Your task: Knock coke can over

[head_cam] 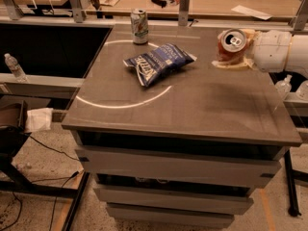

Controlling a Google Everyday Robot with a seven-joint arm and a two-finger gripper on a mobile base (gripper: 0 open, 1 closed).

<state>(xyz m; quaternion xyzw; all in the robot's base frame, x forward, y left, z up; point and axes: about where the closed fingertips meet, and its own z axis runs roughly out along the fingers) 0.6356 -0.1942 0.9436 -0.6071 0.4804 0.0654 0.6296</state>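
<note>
The coke can (225, 48) is red with a silver top and pull tab. It is held tilted above the table's back right, its top leaning toward the camera. My gripper (229, 50) reaches in from the right on a white arm (276, 51). Its tan fingers (232, 65) sit on either side of the can and are shut on it. The can's lower end is hidden behind the near finger.
A blue chip bag (159, 61) lies mid-table. A silver-white can with green markings (139, 26) stands upright at the back. The grey table (192, 105) has drawers below. A water bottle (14, 67) stands at the left, more bottles (285, 85) at the right.
</note>
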